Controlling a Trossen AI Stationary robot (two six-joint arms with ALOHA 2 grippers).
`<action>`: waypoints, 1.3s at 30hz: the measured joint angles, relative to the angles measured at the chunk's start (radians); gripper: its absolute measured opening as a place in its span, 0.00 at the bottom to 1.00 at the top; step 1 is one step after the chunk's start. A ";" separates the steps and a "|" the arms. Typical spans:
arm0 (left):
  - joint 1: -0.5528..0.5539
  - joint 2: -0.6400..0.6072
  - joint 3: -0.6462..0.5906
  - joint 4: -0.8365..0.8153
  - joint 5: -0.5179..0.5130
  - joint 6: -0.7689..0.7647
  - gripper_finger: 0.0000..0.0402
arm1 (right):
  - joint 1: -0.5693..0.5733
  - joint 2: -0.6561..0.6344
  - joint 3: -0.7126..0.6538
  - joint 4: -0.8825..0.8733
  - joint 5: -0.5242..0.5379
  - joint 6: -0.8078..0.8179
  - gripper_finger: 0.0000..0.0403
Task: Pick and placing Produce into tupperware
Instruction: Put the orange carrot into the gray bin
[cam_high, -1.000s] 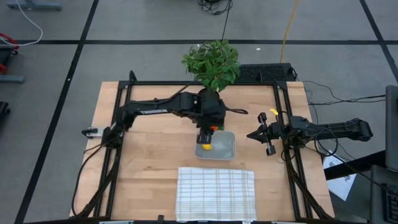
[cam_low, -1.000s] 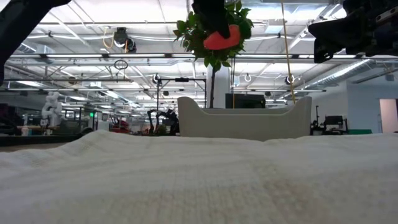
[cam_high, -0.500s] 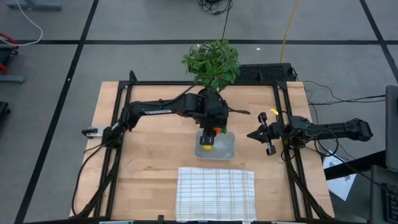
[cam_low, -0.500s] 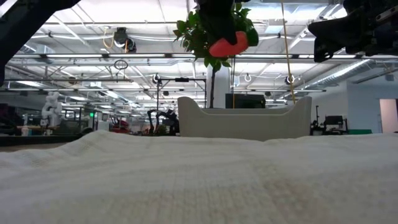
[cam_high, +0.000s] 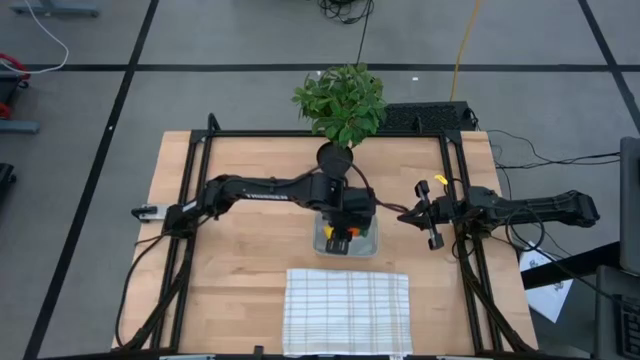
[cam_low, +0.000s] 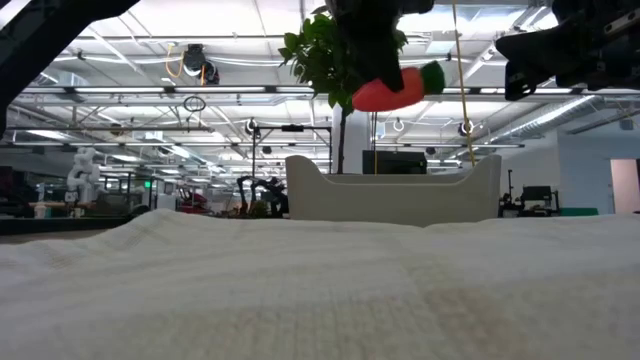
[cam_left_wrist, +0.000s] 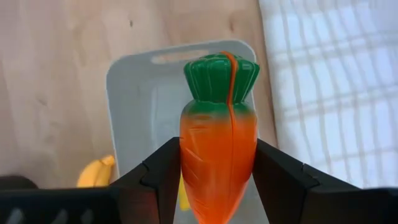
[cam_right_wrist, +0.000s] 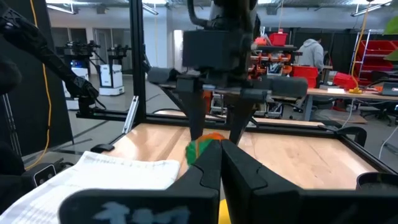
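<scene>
My left gripper (cam_high: 343, 230) hangs over the tupperware (cam_high: 372, 246), shut on the orange carrot (cam_left_wrist: 217, 162) with its green top (cam_left_wrist: 221, 78). The low view shows the carrot (cam_low: 390, 90) in the air above the tupperware (cam_low: 390, 198). The tupperware (cam_left_wrist: 134, 106) is a shallow grey tray resting flat on the wooden table. Something yellow (cam_high: 329, 232) lies inside it. The banana's tip (cam_left_wrist: 96, 174) shows at the tray's edge; whether it lies inside, I cannot tell. My right gripper (cam_high: 404, 214) waits shut, to the right of the tray. My left gripper pinches the carrot's orange body (cam_left_wrist: 217, 143) between its two fingers (cam_left_wrist: 163, 177), which come from above, pointing down. The green top sticks out past the fingertips. The carrot is lifted clear over the tray and lies about level, green top (cam_low: 432, 78) toward the table's right.
A white checked cloth (cam_high: 347, 310) lies at the near edge, just in front of the tray. A leafy potted plant (cam_high: 340, 100) stands at the far edge behind the left arm. Black frame rails (cam_high: 450, 180) run along the table's sides.
My left gripper has moved toward the near edge and the table's right, and a little down, over the tray. The carrot has gone with it and has turned, so its green top now points to the right.
</scene>
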 joint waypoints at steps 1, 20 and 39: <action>-0.002 0.004 -0.001 -0.007 0.000 0.011 0.44 | 0.000 0.000 0.000 0.000 0.000 0.000 0.00; -0.003 0.002 -0.266 0.111 -0.001 -0.006 0.44 | 0.000 0.001 0.000 0.003 0.000 -0.002 0.00; -0.002 0.001 -0.308 0.144 -0.002 -0.163 0.44 | 0.000 0.001 0.000 -0.001 0.000 -0.007 0.00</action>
